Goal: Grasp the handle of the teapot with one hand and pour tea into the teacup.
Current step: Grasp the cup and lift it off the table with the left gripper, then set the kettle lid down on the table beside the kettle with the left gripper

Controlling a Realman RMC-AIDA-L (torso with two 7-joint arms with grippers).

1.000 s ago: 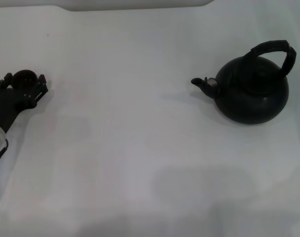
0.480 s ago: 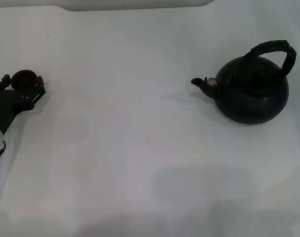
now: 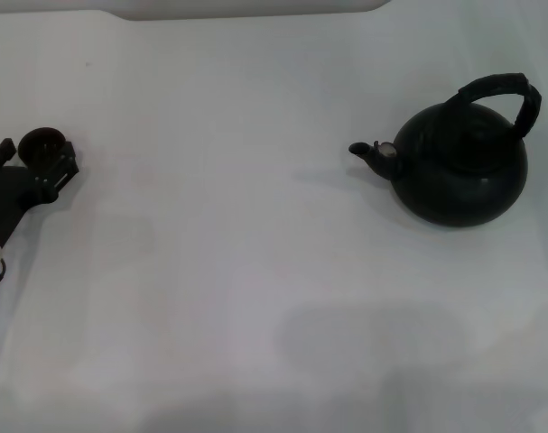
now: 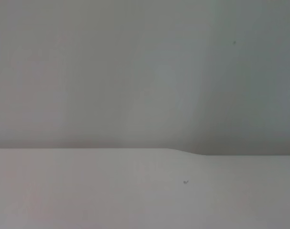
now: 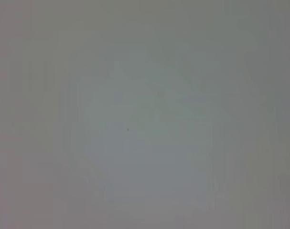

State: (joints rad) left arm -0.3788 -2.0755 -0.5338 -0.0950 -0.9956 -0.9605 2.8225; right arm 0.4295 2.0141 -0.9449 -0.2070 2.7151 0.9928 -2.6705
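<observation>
The round black teapot (image 3: pixel 459 171) stands upright at the right of the white table. Its spout (image 3: pixel 368 152) points left and its arched black handle (image 3: pixel 499 90) rises over the top. Nothing touches it. The small dark teacup (image 3: pixel 43 144) sits at the far left edge. My left hand (image 3: pixel 34 167) lies right behind it on the near side, open, its black fingers (image 3: pixel 66 171) spread beside the cup rather than closed on it. The right hand is out of view. Neither wrist view shows any task object.
The white table (image 3: pixel 255 253) stretches wide between cup and teapot. Its far edge (image 3: pixel 255 11) runs along the top of the head view. The left wrist view shows only the table surface (image 4: pixel 135 191) and a grey wall.
My left hand has barely moved. The teacup has barely shifted. The teapot has not moved.
</observation>
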